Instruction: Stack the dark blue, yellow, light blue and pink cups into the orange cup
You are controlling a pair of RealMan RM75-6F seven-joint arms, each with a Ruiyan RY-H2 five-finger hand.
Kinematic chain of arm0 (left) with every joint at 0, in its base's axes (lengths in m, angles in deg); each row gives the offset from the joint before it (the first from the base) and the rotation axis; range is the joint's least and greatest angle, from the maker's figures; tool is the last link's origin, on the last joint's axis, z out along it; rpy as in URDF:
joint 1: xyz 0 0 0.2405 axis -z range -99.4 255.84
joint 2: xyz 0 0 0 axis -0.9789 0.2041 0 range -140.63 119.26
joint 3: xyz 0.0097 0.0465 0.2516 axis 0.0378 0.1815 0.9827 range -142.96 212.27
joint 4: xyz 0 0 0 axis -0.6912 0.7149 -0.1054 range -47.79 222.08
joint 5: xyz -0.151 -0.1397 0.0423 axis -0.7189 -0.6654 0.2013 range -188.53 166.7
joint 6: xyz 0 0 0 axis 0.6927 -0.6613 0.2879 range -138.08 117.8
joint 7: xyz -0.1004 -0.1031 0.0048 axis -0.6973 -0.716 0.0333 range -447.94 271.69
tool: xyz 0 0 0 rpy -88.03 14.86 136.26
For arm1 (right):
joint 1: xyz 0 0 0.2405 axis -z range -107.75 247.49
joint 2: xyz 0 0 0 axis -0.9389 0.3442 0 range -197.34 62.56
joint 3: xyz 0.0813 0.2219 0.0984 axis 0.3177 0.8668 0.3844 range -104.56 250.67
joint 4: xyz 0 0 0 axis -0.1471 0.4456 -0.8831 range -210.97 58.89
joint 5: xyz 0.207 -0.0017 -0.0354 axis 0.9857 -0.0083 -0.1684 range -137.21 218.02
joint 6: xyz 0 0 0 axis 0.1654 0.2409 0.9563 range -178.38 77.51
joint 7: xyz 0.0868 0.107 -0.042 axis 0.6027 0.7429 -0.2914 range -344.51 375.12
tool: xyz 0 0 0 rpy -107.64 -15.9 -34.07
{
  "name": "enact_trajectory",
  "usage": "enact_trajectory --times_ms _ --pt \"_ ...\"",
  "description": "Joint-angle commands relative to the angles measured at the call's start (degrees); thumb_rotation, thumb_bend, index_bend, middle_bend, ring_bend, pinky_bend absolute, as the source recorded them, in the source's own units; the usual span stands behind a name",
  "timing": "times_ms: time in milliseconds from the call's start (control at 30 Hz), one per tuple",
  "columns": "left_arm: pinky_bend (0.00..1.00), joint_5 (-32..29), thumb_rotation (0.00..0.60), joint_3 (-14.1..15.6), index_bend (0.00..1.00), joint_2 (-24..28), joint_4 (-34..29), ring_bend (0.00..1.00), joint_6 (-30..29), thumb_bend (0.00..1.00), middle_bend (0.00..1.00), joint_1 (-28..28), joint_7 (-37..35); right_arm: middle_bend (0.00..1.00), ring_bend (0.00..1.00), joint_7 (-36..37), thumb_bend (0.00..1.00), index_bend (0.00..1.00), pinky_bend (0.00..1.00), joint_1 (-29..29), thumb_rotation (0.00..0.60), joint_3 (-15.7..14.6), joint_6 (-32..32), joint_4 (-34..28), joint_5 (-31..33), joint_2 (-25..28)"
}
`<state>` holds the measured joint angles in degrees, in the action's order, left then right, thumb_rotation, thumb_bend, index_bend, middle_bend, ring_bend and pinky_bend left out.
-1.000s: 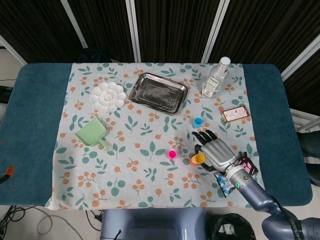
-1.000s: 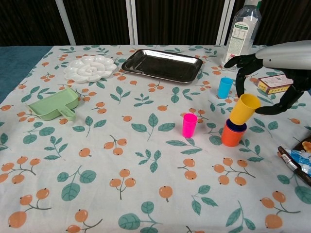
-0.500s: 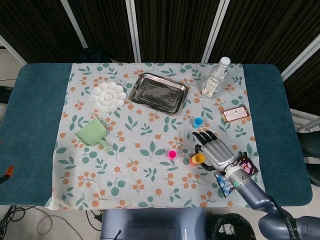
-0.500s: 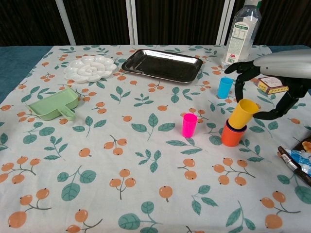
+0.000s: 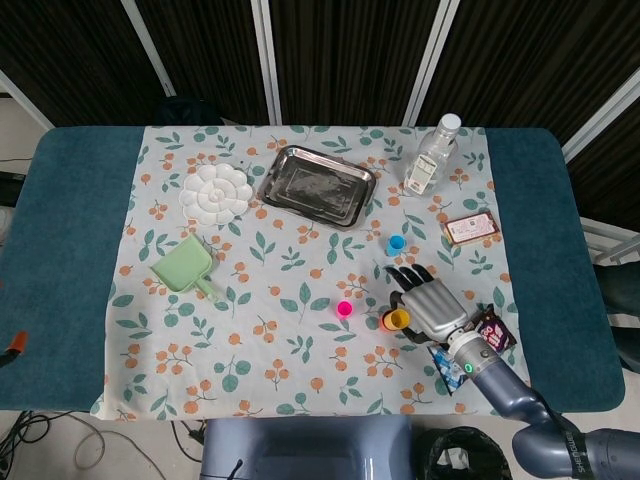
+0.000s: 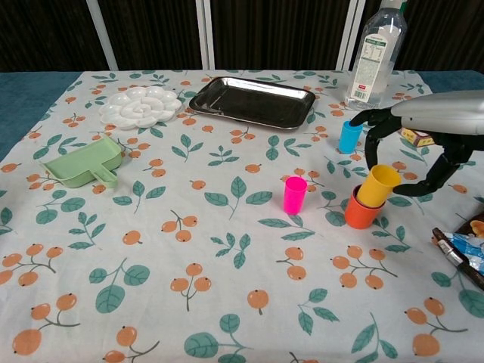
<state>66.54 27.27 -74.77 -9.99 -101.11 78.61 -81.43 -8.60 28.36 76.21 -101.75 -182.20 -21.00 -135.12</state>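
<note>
The orange cup (image 6: 360,215) stands on the cloth at the right. The yellow cup (image 6: 376,185) sits tilted inside it, rim leaning right, and hides the dark blue cup beneath it. My right hand (image 6: 420,144) arches over the stack and grips the yellow cup between fingers (image 6: 372,145) and thumb. The pink cup (image 6: 295,194) stands upright to the left of the stack. Behind the stack stands the light blue cup (image 6: 349,137). In the head view the yellow cup shows just left of the right hand (image 5: 432,305). Only a tip of the left hand is visible, at the left edge of the head view.
A steel tray (image 6: 252,102) and a plastic bottle (image 6: 374,53) stand at the back. A white palette (image 6: 141,107) and green scoop (image 6: 83,163) lie to the left. Snack packets (image 6: 463,250) lie right of the stack, and a small box (image 5: 471,228) lies behind the hand.
My right hand has lowered the yellow cup from above the stack down into the orange cup, so the dark blue rim no longer shows. The other cups have not moved.
</note>
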Motion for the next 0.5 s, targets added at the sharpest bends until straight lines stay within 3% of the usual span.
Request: enact_trajectory --times_ms 33,133,233,500 --pt "0.0 0.03 0.6 0.03 0.21 0.01 -0.01 0.0 0.0 0.22 0.12 0.0 0.04 0.0 0.06 -0.48 0.41 0.26 0.07 -0.2 0.6 -0.31 0.39 -0.15 0.5 0.03" --pt "0.0 0.07 0.6 0.06 0.21 -0.01 -0.02 0.0 -0.02 0.22 0.12 -0.01 0.14 0.0 0.06 -0.73 0.41 0.15 0.07 -0.46 0.6 -0.36 0.79 -0.39 1.58 0.14" --pt "0.0 0.06 0.6 0.01 0.21 -0.02 -0.03 0.0 -0.09 0.22 0.12 -0.02 0.1 0.0 0.06 -0.87 0.41 0.12 0.07 -0.53 0.6 -0.13 0.43 -0.32 1.92 0.24" --pt "0.0 0.06 0.6 0.06 0.21 -0.03 0.0 0.0 -0.05 0.22 0.12 -0.04 0.04 0.0 0.06 0.88 0.41 0.19 0.07 -0.76 0.6 3.33 -2.2 -0.08 3.43 2.2"
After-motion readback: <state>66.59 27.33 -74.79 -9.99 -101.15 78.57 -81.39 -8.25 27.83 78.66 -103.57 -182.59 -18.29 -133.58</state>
